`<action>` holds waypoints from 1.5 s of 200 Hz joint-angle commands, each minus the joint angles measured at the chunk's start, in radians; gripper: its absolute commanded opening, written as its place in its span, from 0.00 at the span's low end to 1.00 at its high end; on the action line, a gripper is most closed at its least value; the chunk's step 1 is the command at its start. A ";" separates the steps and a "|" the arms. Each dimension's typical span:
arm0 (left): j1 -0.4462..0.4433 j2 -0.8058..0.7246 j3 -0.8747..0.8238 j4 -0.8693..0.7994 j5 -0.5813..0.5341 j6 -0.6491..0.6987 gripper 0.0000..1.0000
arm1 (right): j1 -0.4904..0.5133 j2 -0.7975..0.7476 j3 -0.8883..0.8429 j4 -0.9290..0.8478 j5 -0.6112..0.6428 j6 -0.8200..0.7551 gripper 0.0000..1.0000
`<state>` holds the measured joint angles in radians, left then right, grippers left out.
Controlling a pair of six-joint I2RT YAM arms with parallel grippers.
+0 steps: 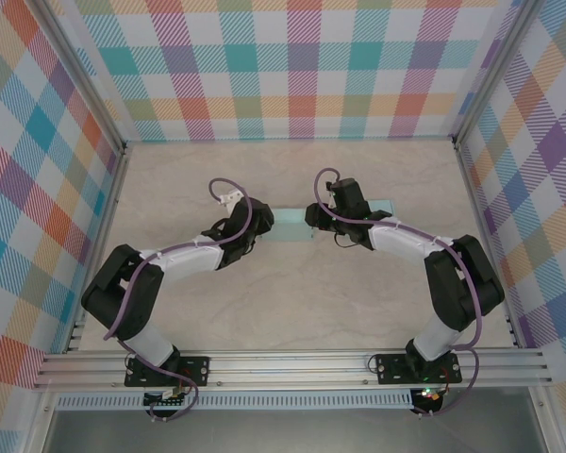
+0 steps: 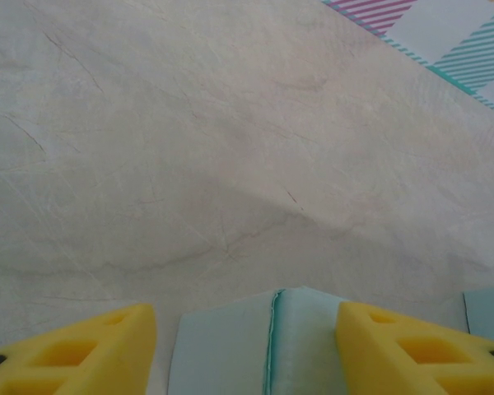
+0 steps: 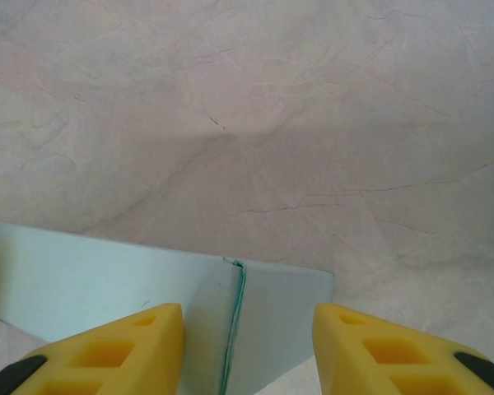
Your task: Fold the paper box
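Observation:
The paper box (image 1: 288, 223) is pale teal and partly folded, at mid-table between both arms. My left gripper (image 1: 257, 223) sits at its left end and my right gripper (image 1: 319, 217) at its right end. In the left wrist view the yellow fingers (image 2: 74, 350) stand apart over a flap of the paper box (image 2: 226, 346), with a raised crease running between them; the left gripper (image 2: 245, 350) is open. In the right wrist view the right gripper (image 3: 247, 350) is open too, its fingers (image 3: 115, 354) straddling a creased end of the paper box (image 3: 90, 276).
The marble-patterned table (image 1: 292, 302) is fenced by plaid walls (image 1: 302, 66) at the back and on both sides. An aluminium rail (image 1: 292, 363) runs along the near edge, where the arm bases are bolted. A corner of plaid wall (image 2: 445, 33) appears beyond the left gripper.

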<state>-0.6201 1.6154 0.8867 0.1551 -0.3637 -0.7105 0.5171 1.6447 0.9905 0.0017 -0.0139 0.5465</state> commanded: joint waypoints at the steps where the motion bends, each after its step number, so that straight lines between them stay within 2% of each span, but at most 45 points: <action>1: 0.016 -0.023 0.011 -0.110 0.087 0.029 0.60 | -0.008 0.049 -0.045 -0.107 0.020 0.009 0.45; 54: 0.063 -0.024 0.007 -0.073 0.241 0.014 0.59 | -0.008 0.053 -0.045 -0.108 0.018 0.010 0.45; 124: 0.085 -0.022 -0.095 -0.021 0.304 -0.041 0.51 | -0.007 0.060 -0.048 -0.103 0.015 0.017 0.44; 168: 0.102 -0.028 -0.161 0.039 0.358 -0.069 0.33 | -0.008 0.061 -0.046 -0.106 0.024 0.016 0.43; 213: 0.116 -0.022 -0.221 0.109 0.414 -0.072 0.28 | -0.008 0.057 -0.043 -0.106 0.030 0.017 0.42; 240: 0.119 -0.013 -0.253 0.134 0.418 -0.067 0.09 | -0.009 0.059 -0.046 -0.102 0.033 0.018 0.41; 259: 0.120 0.001 -0.268 0.157 0.428 -0.068 0.08 | -0.008 0.061 -0.049 -0.099 0.032 0.019 0.41; 300: 0.118 0.024 -0.292 0.187 0.438 -0.075 0.04 | -0.008 0.060 -0.074 -0.075 0.021 0.022 0.33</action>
<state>-0.4984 1.5654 0.6613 0.5362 0.0269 -0.7929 0.5163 1.6531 0.9783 0.0525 -0.0177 0.5690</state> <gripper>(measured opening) 0.065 0.344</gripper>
